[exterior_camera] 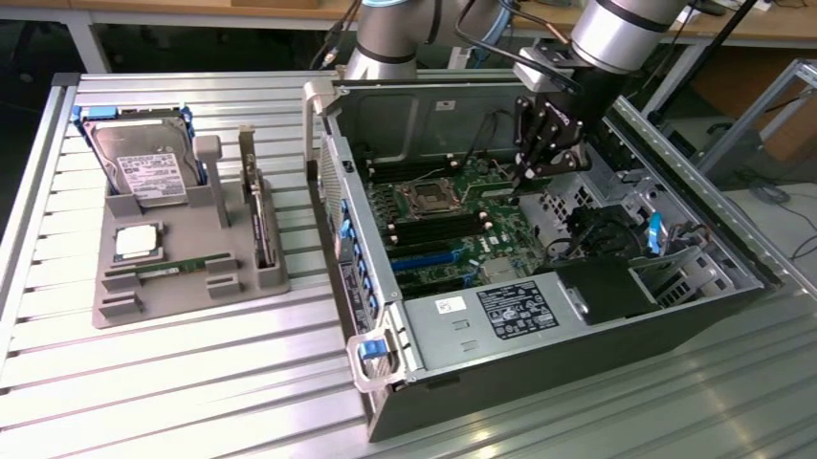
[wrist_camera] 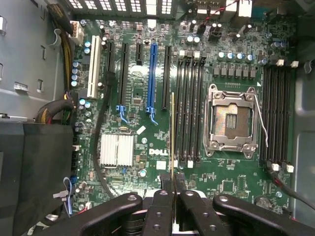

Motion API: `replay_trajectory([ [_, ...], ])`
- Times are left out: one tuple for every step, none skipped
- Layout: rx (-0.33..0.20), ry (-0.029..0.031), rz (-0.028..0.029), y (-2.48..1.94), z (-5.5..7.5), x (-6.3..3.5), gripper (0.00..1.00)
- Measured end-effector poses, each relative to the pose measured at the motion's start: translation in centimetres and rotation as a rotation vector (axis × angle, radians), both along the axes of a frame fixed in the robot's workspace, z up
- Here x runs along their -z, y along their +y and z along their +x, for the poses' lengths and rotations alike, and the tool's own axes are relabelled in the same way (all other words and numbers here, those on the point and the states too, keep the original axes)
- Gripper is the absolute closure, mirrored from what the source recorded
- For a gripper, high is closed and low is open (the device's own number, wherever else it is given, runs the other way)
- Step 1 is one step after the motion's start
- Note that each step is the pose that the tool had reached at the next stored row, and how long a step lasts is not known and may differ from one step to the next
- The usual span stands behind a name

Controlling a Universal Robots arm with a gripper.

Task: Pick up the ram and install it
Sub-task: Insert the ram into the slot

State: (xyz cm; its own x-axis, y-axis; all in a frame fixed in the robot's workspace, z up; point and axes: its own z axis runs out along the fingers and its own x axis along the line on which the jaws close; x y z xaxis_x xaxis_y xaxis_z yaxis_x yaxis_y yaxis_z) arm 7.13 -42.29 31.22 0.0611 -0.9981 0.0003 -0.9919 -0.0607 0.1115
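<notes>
exterior view: the gripper [exterior_camera: 541, 178] reaches down into the open computer case [exterior_camera: 549, 387], its jaws clamped on the ram [exterior_camera: 496, 188]. the stick juts out sideways from between them as a thin green strip, toward the exterior view's left. it hangs low over the motherboard [exterior_camera: 475, 251], directly beneath the jaws. i judge it not yet seated (whether its lower edge touches anything i cannot tell).

wrist view: the ram [wrist_camera: 172, 137] shows edge-on as a thin pale line that starts between the fingertips and runs straight away from the jaws. its flat faces stand upright, the top edge faces the camera and the contact edge presumably faces the board. its long axis lies parallel to the black memory slots [wrist_camera: 189, 108], which sit just beside the line of the jaws on the side of the processor socket [wrist_camera: 232, 120]. the blue slot [wrist_camera: 153, 73] lies on the jaws' other side. the stick looks close alongside the nearest memory slot rather than plainly over it.

doing this step well seems to call for:
- keeping the stick vertical with no tilt
- holding its axis true to the slot
- bringing it squarely above the slot channel
- pressing straight down with even load along its length, so neither end digs in first
</notes>
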Motion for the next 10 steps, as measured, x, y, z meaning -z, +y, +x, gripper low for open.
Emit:
replay_trajectory([
  [0.0, 0.0, -0.0001, 0.0, 0.0, 0.03, 0.88],
  [0.0, 0.0, 0.0, 0.0, 0.0, 0.05, 0.88],
  [0.0, 0.0, 0.0, 0.0, 0.0, 0.08, 0.88],
  [0.0, 0.0, 0.0, 0.0, 0.0, 0.15, 0.88],
  [0.0, 0.0, -0.0001, 0.0, 0.0, 0.2, 0.88],
  [0.0, 0.0, -0.0001, 0.0, 0.0, 0.26, 0.88],
  [0.0, 0.0, -0.0001, 0.0, 0.0, 0.29, 0.88],
  [0.0, 0.0, 0.0, 0.0, 0.0, 0.35, 0.88],
  [0.0, 0.0, -0.0001, 0.0, 0.0, 0.39, 0.88],
  [0.0, 0.0, 0.0, 0.0, 0.0, 0.44, 0.88],
])
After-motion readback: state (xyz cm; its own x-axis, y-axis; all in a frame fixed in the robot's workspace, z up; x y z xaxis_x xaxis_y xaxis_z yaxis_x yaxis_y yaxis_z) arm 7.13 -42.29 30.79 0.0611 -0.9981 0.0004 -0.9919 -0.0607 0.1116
